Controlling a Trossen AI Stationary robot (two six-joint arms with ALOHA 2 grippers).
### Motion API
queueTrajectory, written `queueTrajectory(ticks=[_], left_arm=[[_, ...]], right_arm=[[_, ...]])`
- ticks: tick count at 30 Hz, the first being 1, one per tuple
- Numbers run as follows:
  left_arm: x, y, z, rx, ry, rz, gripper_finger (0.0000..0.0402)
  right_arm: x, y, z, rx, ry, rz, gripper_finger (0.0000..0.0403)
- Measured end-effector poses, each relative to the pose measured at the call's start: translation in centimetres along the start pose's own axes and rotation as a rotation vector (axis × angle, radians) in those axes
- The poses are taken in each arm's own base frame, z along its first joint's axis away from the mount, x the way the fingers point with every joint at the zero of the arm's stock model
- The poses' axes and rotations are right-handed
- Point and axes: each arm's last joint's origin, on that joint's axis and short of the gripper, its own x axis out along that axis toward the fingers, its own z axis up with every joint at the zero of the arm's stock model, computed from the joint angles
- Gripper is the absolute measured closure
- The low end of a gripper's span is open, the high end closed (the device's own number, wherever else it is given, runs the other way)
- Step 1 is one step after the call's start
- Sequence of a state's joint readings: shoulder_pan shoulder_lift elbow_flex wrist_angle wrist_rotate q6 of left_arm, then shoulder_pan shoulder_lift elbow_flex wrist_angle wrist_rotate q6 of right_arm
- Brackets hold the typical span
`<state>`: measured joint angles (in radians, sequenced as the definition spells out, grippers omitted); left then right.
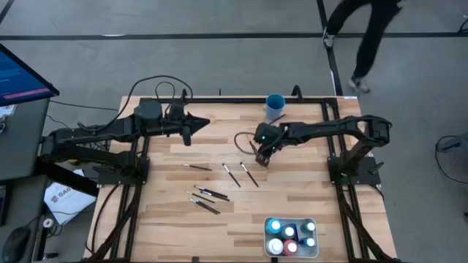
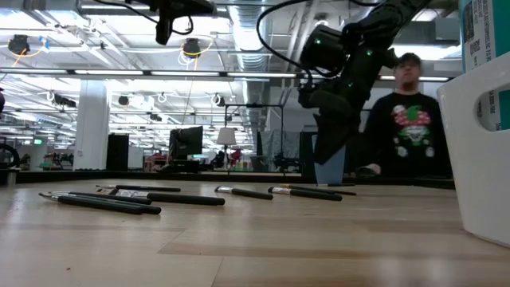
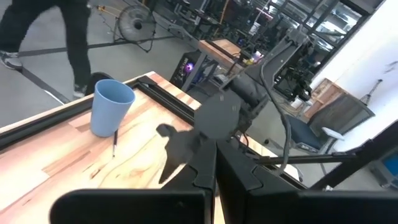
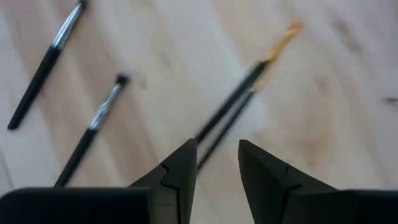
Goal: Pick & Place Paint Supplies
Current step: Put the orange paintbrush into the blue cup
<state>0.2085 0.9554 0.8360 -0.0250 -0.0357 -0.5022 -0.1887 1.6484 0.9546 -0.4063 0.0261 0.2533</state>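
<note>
I've got the right gripper (image 1: 263, 161) low over the table centre, fingers slightly apart w/ a brush (image 4: 239, 102) lying between the tips, not pinched. Two more brushes (image 1: 241, 174) sit just at its 7 o'clock, others (image 1: 206, 197) further out that way. Paint bottles (image 1: 290, 237) are in the white tray (image 1: 316, 251) at the 5 o'clock corner. Blue cup (image 1: 275, 106) at 12. Left gripper (image 1: 187, 131) hangs at 10 o'clock, fingers pressed together.

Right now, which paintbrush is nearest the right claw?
The orange-tipped paintbrush lying directly under the open right claw; the others lie apart toward the left arm.
</note>
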Motion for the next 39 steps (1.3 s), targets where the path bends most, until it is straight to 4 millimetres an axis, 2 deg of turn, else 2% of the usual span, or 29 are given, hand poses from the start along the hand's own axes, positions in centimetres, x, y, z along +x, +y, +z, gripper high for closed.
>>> queueTrajectory(ticks=[6, 14, 21, 30, 37, 39], left_arm=[[0.0, 0.0, 0.0, -0.003, 0.004, -0.008, 0.0400], [0.0, 0.0, 0.0, -0.003, 0.005, -0.008, 0.0400], [0.0, 0.0, 0.0, -0.003, 0.004, -0.008, 0.0400], [0.0, 0.0, 0.0, -0.003, 0.004, -0.007, 0.0400], [0.0, 0.0, 0.0, -0.003, 0.004, -0.007, 0.0400], [0.0, 0.0, 0.0, -0.003, 0.004, -0.007, 0.0400]], right_arm=[[2.0, 1.5, -0.5, -0.008, 0.006, -0.052, 0.0291], [2.1, 0.5, -0.3, 0.013, -0.020, -0.145, 0.0291], [2.1, 0.2, 0.1, 0.029, -0.049, -0.141, 0.0291], [2.8, -0.7, -0.8, 0.069, -0.041, -0.155, 0.0291], [2.8, -0.3, -0.6, 0.084, -0.077, -0.139, 0.0291], [3.5, -0.4, -0.7, 0.085, -0.066, -0.143, 0.0291]])
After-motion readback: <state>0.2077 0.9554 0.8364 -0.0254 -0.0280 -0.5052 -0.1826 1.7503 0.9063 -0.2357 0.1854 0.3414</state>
